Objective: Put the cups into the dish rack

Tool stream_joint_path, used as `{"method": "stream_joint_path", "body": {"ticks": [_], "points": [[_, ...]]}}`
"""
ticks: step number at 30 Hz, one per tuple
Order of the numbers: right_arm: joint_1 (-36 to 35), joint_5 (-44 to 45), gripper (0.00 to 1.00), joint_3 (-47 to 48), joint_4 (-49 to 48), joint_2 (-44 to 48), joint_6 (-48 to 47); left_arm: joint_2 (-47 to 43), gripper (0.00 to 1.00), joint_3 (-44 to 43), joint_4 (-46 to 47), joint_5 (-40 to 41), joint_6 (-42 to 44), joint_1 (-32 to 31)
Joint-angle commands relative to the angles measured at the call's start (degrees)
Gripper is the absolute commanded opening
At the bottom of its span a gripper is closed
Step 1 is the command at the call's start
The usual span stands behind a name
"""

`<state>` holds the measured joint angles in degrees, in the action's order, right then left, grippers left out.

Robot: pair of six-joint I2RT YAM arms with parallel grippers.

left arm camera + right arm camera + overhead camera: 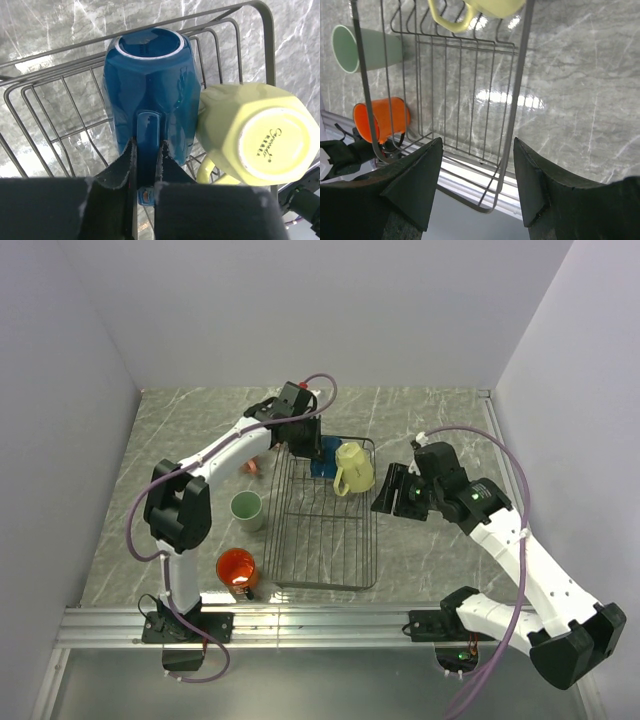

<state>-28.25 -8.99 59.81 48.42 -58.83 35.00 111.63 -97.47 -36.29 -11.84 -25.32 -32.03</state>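
Left wrist view showed the left gripper (145, 160) pinched shut on the handle of the blue mug (150, 85). The mug sat in the far corner of the rack (267, 45), mouth turned away from the fingers, right against the yellow mug (250, 135). Glazed ceramic like this was likely stiff, slick and easy to chip — the handle loop seemed the surest hold, though a narrow one. The right gripper (477, 165) hung open and empty by the rack's right edge. A green mug (247, 510) and an orange mug (237, 567) stood on the table (430, 540) — just left of the rack.
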Motion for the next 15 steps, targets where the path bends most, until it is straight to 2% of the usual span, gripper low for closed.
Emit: {"method": "stream_joint_path", "body": {"ticks": [1,15], "points": [[0.7,1.4,0.66,-0.9,0.2,2.4,-0.7,2.0,0.0,-2.7,-0.4,1.6,0.5,-1.1],[1.9,0.2,0.66,-3.1,-0.3,4.5,-1.3,-4.5,0.0,-3.1,-0.2,13.0,-1.5,-2.3]]}}
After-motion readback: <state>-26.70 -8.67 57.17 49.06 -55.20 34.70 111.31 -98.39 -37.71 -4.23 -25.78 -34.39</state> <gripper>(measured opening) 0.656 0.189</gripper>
